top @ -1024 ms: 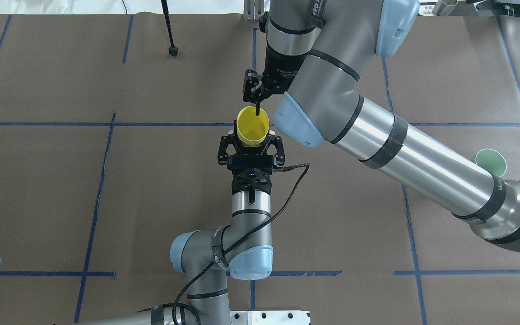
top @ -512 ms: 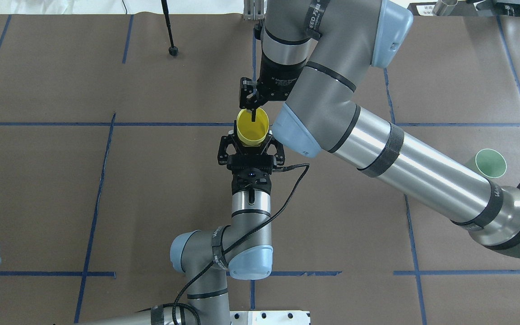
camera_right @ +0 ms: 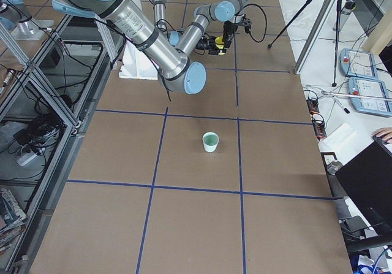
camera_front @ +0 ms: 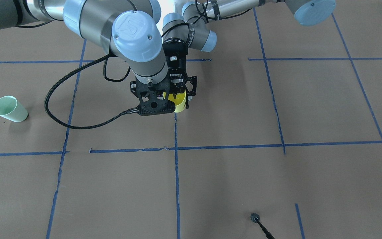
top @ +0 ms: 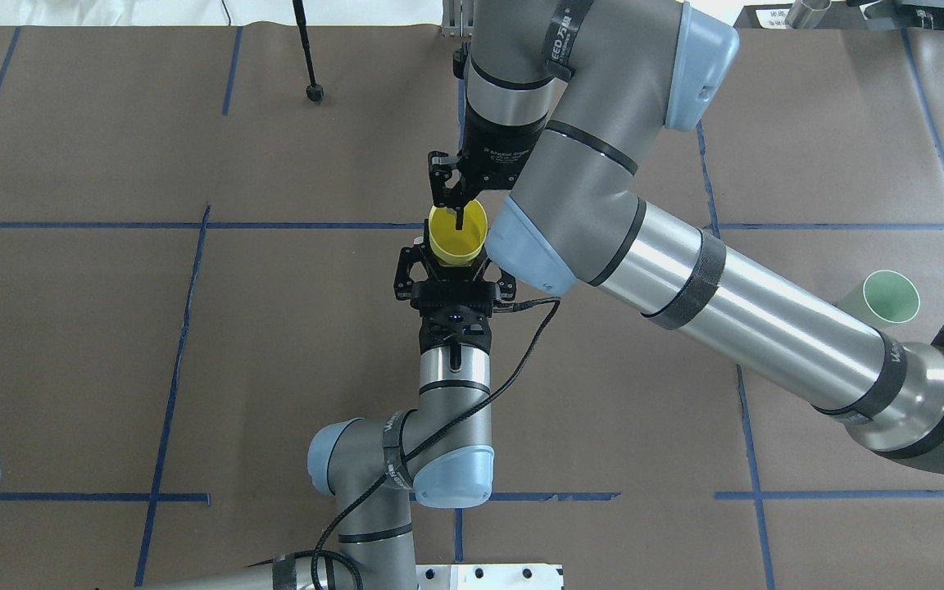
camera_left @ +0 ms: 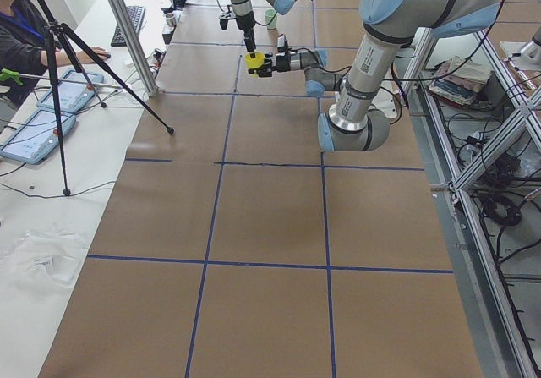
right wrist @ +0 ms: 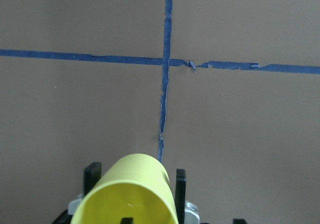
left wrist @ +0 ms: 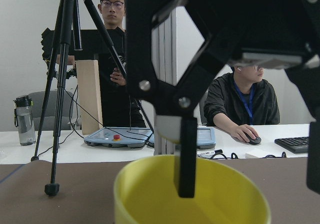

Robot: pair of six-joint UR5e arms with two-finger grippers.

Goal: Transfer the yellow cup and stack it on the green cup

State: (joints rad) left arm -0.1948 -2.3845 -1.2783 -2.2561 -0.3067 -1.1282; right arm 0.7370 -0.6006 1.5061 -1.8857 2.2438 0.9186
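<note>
The yellow cup, a smooth, glossy plastic tumbler tapering to a narrower base, is being held mouth up over the middle of the table. Its sides are being pinched by the black fingers of the left gripper. The right gripper is being held spread over the round rim: one slim black finger is hanging inside the cup, the other outside its wall. The green cup, pale mint and likewise tapered, is being left upright on the matte brown paper, well apart on the robot's right.
</note>
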